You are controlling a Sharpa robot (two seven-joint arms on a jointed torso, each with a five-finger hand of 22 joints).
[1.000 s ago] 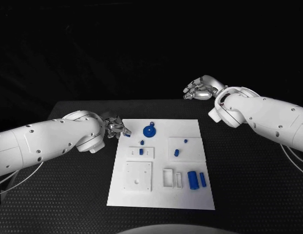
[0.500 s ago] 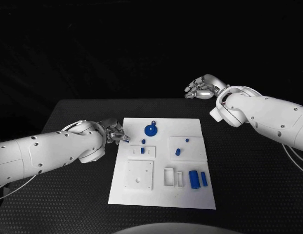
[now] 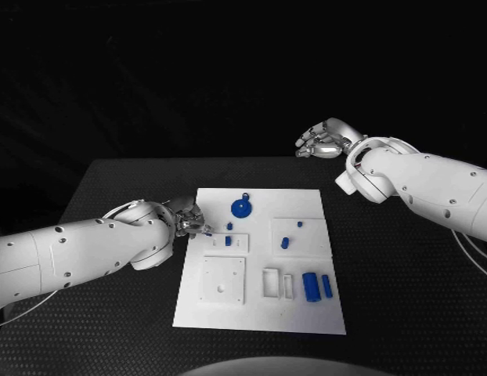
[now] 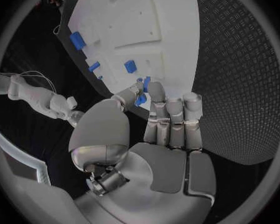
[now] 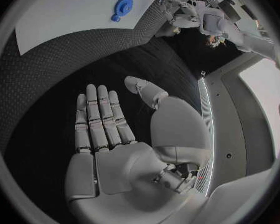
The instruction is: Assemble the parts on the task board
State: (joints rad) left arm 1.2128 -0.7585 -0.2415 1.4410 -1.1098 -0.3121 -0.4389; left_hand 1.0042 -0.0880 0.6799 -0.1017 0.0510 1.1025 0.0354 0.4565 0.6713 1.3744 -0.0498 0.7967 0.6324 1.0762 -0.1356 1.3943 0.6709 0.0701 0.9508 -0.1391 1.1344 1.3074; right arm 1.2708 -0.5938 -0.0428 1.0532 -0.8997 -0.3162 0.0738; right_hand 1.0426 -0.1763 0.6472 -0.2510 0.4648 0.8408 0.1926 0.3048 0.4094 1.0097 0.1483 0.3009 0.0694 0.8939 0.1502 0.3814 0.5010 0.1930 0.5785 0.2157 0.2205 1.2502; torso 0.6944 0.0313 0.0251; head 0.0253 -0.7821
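The left robot hand (image 3: 187, 218) sits at the left edge of the flat white task board (image 3: 300, 205), in the middle of the frame on the black counter (image 3: 402, 298). It pinches a small blue part (image 4: 142, 97) between thumb and fingertip. The right robot hand (image 3: 320, 142) floats at the upper right, past the counter's far edge, with its fingers loosely curved and nothing in them.

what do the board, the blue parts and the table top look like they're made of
Board: probably rigid white plastic, matte, with recessed pockets. Blue parts, such as the disc: likely moulded or printed plastic, uniform colour with a slight sheen. Table: covered in a black, finely dimpled mat, perhaps rubber or foam.
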